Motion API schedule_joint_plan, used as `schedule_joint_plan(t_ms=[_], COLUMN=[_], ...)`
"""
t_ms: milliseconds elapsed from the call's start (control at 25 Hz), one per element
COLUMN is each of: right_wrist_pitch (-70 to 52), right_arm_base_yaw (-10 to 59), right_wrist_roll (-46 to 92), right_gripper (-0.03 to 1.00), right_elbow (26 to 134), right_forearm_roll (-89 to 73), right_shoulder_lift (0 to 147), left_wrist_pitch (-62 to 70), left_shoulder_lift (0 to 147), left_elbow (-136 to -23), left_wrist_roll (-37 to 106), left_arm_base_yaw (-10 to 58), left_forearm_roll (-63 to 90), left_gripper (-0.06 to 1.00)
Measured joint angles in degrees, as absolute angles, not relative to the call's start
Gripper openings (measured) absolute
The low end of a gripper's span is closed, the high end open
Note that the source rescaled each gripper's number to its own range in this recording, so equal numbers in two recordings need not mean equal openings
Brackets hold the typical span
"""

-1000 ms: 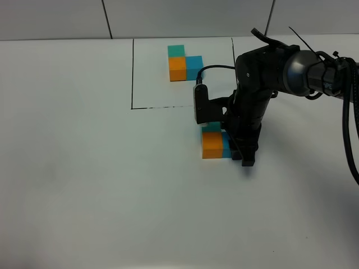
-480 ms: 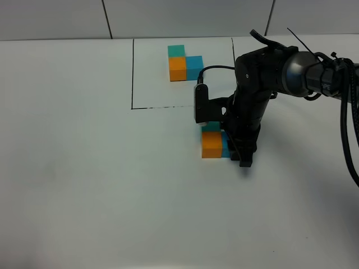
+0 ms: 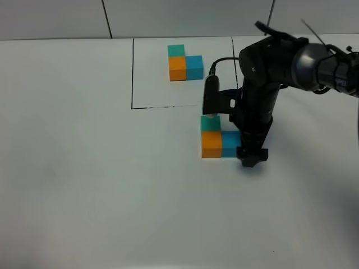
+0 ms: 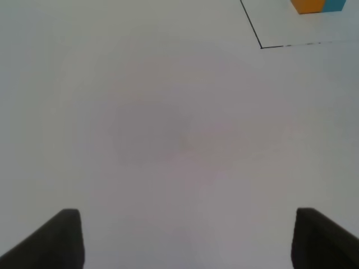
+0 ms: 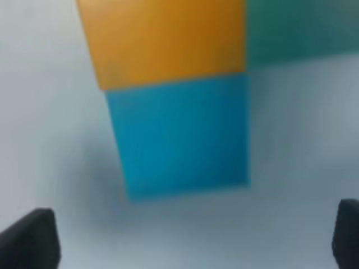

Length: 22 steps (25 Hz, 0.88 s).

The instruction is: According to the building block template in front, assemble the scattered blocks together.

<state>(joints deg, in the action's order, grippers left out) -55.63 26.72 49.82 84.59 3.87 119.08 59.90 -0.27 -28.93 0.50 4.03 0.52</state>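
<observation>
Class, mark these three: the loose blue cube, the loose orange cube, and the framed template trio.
loose blue cube [image 3: 230,143], exterior high view, front face.
loose orange cube [image 3: 212,145], exterior high view, front face.
framed template trio [image 3: 178,68], exterior high view, its orange cube.

This looks like a robotics lab test bench: a bare white tabletop [image 3: 84,185] with a thin black drawn rectangle [image 3: 132,73] marking out a work zone, plain pale wall panels [image 3: 185,17] behind, and a black robot arm [image 3: 269,67] with trailing cables [image 3: 350,129] reaching over it.
</observation>
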Motion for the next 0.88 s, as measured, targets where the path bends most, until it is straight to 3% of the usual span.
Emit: schedule_joint_plan(t_ms=[160,520,880], right_wrist_pitch=[-52.89,-47.61,-43.25], right_arm_base_yaw=[22.34,1.38,-0.88], right_wrist_roll=[37.90,13.57,11.24], right_gripper=[1.00,1.00,0.99], right_elbow=[84.59,84.29,69.48], right_forearm_roll=[4.14,4.47,3.41], right_shoulder_lift=[112.57,101.89,81.78], left_wrist_pitch=[59.90,59.90,59.90], left_shoulder_lift=[-0.27,-0.27,-0.27], left_elbow=[-28.93,-28.93,-28.93], left_wrist_roll=[0.55,0.55,0.55], left_arm_base_yaw=[4.03,4.03,4.03], left_forearm_roll=[0.52,0.52,0.52], left_gripper=[0.68,0.68,0.68])
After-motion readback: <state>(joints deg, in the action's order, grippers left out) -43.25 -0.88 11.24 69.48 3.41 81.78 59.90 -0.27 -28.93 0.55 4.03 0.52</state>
